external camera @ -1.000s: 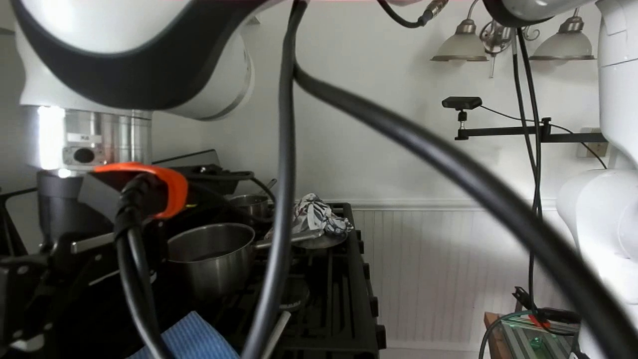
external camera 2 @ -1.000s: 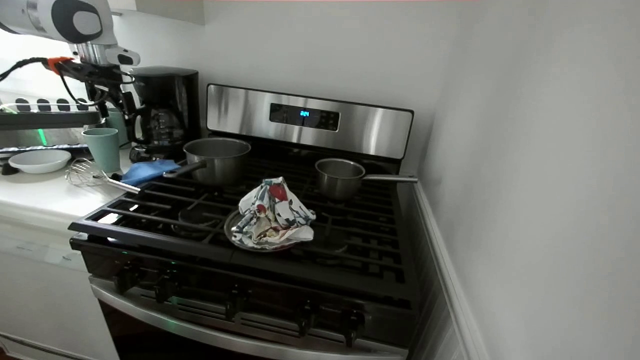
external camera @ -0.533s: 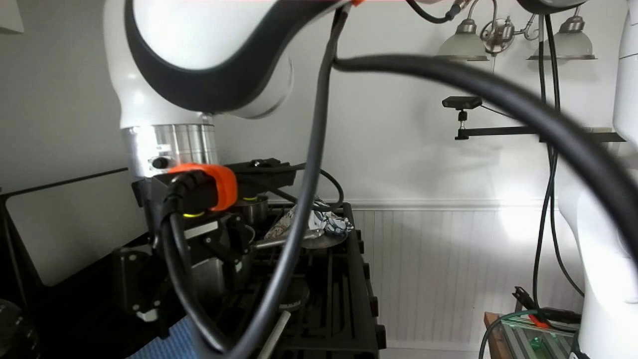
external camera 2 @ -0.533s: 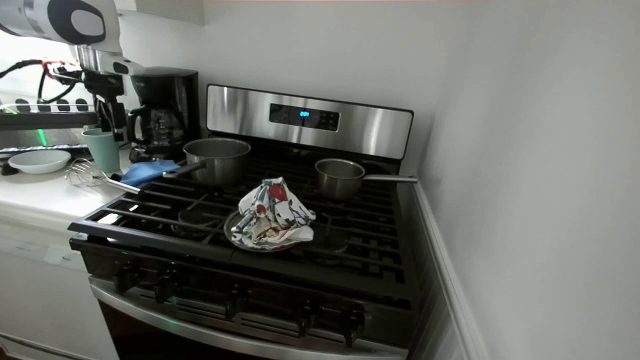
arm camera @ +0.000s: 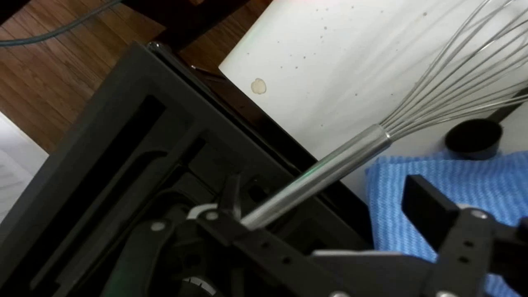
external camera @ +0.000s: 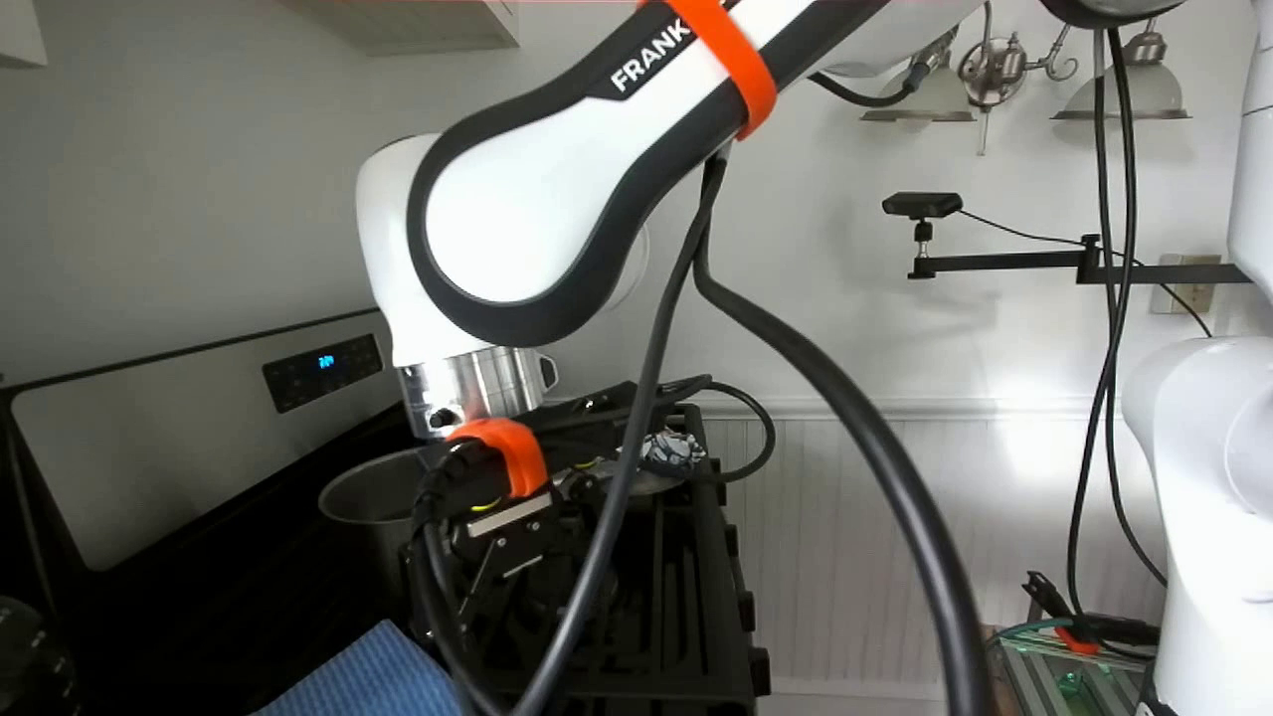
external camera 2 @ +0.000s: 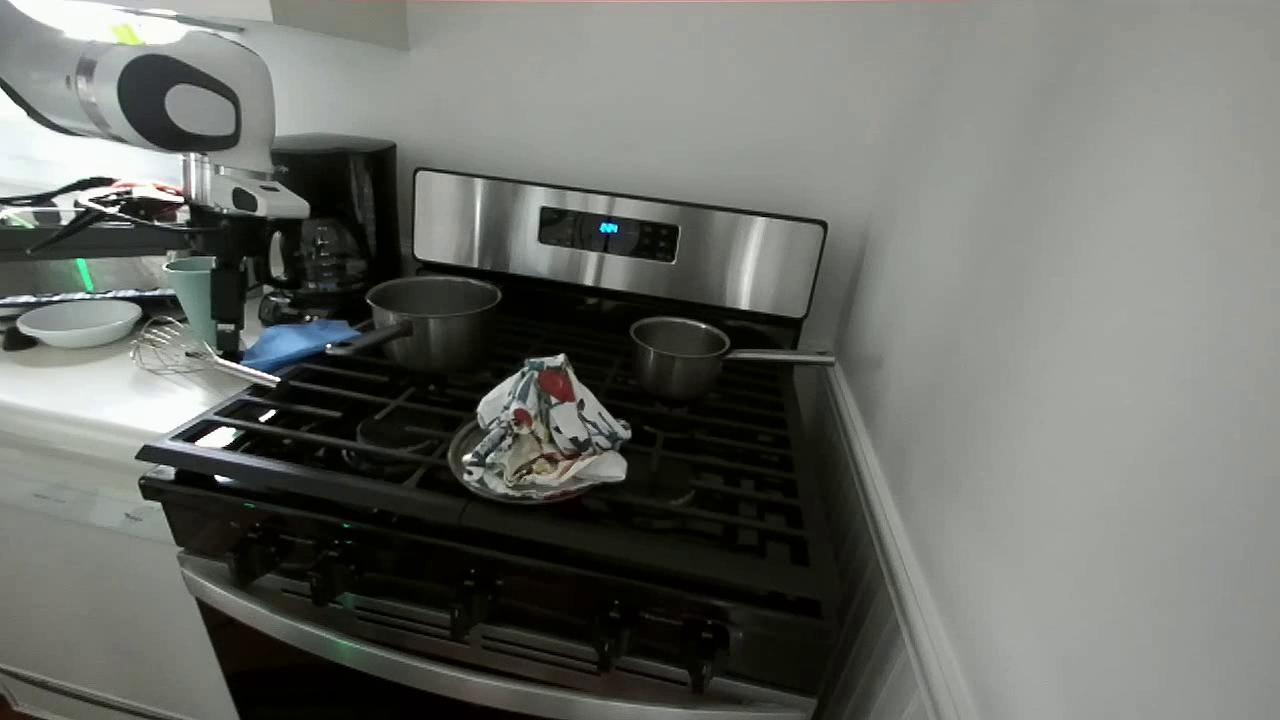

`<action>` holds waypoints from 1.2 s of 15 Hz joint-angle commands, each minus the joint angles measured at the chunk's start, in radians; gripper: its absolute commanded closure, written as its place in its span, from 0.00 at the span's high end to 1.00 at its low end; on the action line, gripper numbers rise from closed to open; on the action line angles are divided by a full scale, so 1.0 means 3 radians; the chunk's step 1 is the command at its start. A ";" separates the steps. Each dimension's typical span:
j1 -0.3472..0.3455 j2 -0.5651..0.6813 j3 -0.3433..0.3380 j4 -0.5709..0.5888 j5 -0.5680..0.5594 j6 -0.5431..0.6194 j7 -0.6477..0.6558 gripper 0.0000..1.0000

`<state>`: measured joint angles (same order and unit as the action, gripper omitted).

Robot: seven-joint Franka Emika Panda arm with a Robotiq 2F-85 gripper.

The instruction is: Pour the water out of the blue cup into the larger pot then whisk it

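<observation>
The whisk lies with its wires over the white counter and its steel handle [arm camera: 319, 177] reaching over the stove's edge; it shows in an exterior view [external camera 2: 240, 371]. My gripper [arm camera: 330, 201] is open and points down above the handle. The handle crosses the view between the fingers, its end hidden behind the left finger; I see no contact. In an exterior view the gripper [external camera 2: 229, 335] stands in front of the pale blue-green cup [external camera 2: 188, 285], which is upright and partly hidden. The larger steel pot [external camera 2: 435, 335] sits on the back left burner, also seen here [external camera: 368, 492]. Its contents are not visible.
A blue cloth [arm camera: 453, 177] lies beside the whisk, with a small black cup [arm camera: 474, 138] by it. A smaller pot [external camera 2: 680, 362] and a floral cloth [external camera 2: 545, 430] on a metal plate are on the stove. A coffee maker [external camera 2: 335, 200] and white bowl [external camera 2: 80, 322] stand on the counter.
My gripper has moved away from the back of the stove toward its front and come down toward the whisk handle. The pots, cloths and cup have not moved.
</observation>
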<state>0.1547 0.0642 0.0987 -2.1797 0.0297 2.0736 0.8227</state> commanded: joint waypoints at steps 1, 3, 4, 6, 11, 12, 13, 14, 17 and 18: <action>-0.0019 -0.0004 0.0014 -0.0002 0.0004 -0.0007 0.0021 1.00; -0.0023 0.0043 0.0006 0.0038 -0.0027 -0.0061 0.0083 1.00; -0.0015 0.0112 0.0001 0.0074 -0.0084 -0.0097 0.0229 1.00; -0.0005 0.0203 0.0003 0.0085 -0.0020 -0.0069 0.0344 1.00; 0.0000 0.0366 -0.0020 0.0137 0.0177 -0.0006 0.0759 1.00; 0.0001 0.0390 -0.0023 0.0149 0.0208 0.0002 0.0837 1.00; 0.0000 0.0407 -0.0029 0.0157 0.0241 0.0014 0.0931 0.97; -0.0001 0.0420 -0.0032 0.0166 0.0271 0.0028 0.0986 0.97; 0.0006 0.0462 -0.0045 0.0200 0.0304 0.0051 0.1184 0.96; 0.0008 0.0476 -0.0046 0.0213 0.0306 0.0045 0.1246 0.93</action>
<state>0.1531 0.1857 0.0898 -2.1397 0.0908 2.0788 1.1366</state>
